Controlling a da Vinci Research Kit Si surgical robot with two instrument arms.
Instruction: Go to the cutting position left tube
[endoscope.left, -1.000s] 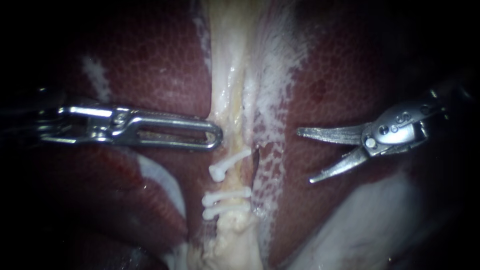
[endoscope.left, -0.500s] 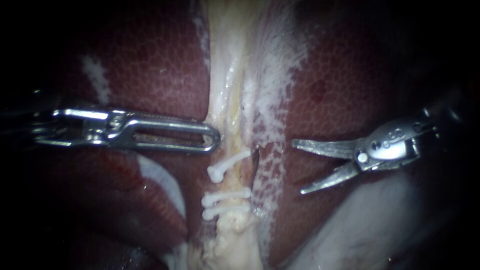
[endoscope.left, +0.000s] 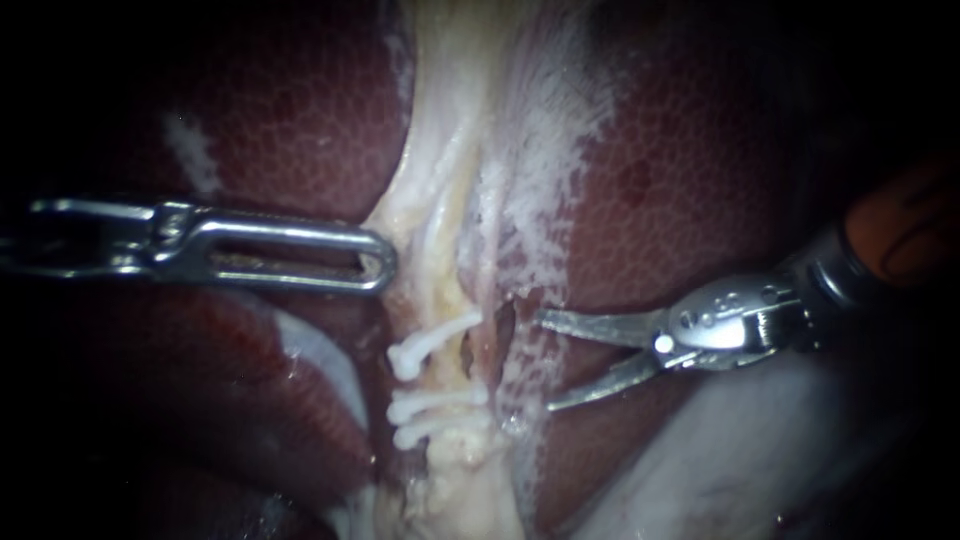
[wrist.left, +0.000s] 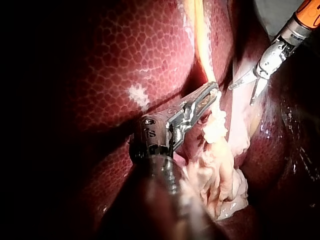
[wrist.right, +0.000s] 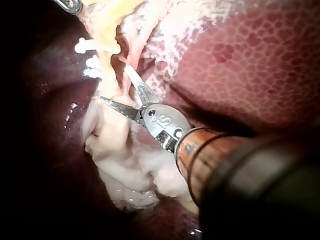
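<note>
Gaping curved blades, right instrument (endoscope.left: 546, 361), beside clipped tube (endoscope.left: 447, 300); slotted left instrument (endoscope.left: 376, 265) clamped on pale tissue (endoscope.left: 408, 212).

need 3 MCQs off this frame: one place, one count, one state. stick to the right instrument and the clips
1. Where is the right instrument's end effector relative to the tube?
A) around it, between clips
B) beside it, not yet around it
C) behind it, hidden

2. How many white clips sit on the tube?
A) one
B) three
C) five

3. The end effector is:
A) open
B) shut, empty
C) shut on a clip

Answers:
1. B: in the endoscope view both blade tips lie to one side of the tube.
2. B: three white bars cross the tube.
3. A: a clear gap shows between the blades, with nothing gripped.
</note>
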